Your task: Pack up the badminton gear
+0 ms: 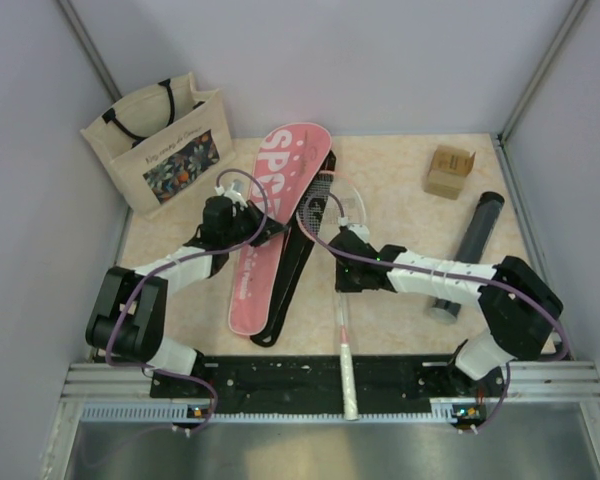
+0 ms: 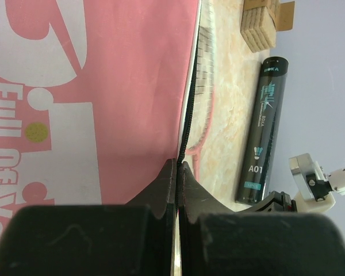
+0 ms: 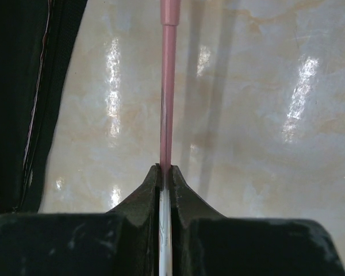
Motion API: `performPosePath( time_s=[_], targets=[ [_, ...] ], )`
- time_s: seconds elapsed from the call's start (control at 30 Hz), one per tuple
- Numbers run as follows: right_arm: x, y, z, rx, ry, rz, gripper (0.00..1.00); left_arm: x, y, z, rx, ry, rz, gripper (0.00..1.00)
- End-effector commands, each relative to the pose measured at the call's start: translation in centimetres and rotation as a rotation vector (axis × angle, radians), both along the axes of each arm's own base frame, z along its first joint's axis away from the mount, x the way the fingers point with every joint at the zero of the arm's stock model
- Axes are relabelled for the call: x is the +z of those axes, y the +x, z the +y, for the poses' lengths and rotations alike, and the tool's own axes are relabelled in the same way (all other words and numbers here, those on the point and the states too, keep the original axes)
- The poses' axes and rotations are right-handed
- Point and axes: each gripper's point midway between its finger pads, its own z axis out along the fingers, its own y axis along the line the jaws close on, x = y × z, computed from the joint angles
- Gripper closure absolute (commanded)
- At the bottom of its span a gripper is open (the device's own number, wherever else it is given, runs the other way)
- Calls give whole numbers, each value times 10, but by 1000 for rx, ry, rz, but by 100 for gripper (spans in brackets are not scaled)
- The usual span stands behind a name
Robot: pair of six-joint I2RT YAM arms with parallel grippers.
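Right wrist: right gripper (image 3: 165,170) pinching racket shaft (image 3: 168,86) (top external hides pinch).

The cover (image 1: 270,230) is a long pink sleeve with white lettering, lying on the worktop (image 1: 400,190) at centre-left of the top view, its zip edge held up. Its wide end points to the upper frame, and a black strip (image 1: 292,275) runs along its right side. The left end effector (image 2: 177,164) is closed on its zip edge. The racket (image 1: 342,310) lies just right of the cover, its strung head partly hidden at the cover's edge and its white handle (image 1: 349,385) at lower centre. The right end effector (image 3: 165,169) clamps the thin pink shaft (image 3: 168,86). The tube (image 1: 470,245), a dark cylinder marked "A01", lies on its side at the right, well apart.
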Motion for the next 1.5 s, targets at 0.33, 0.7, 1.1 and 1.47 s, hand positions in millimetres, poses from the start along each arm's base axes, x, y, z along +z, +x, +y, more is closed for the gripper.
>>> performPosePath(
  time_s=[0.33,0.7,1.1,1.47],
  targets=[
    [47,37,45,-5,121,-180,100,21,4,-13,-38,-32,-76,100],
    [62,111,95,-113,226,-354,100,24,-21,-22,-49,-143,9,100],
    [68,173,103,-376,422,-484,100,40,-33,-15,47,-248,30,100],
    [40,176,120,-362,477,-451,95,29,-36,-12,41,-161,16,87]
  ],
)
